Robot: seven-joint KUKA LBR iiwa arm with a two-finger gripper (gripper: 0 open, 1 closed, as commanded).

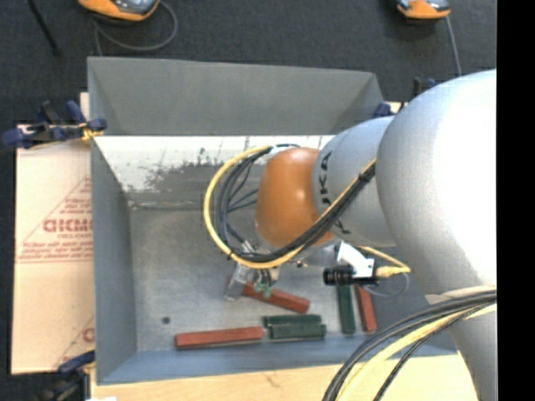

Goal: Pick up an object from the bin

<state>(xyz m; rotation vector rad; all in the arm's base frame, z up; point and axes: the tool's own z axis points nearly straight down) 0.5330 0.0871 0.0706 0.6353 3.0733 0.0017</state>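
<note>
My gripper (243, 284) is low in the bin, just under the orange wrist cover, near the middle of the floor. It sits at the upper left end of a tilted red bar (284, 300), which runs down to the right from it. Whether the bar is gripped is hidden. Just below lies a dark green block (294, 327). To that block's left, a long red-brown bar (219, 337) lies flat along the front wall.
A narrow green bar (346, 311) and a short red bar (366, 309) lie side by side at the right, under the arm. The arm and its cables cover the bin's right half. The left part of the floor is bare metal.
</note>
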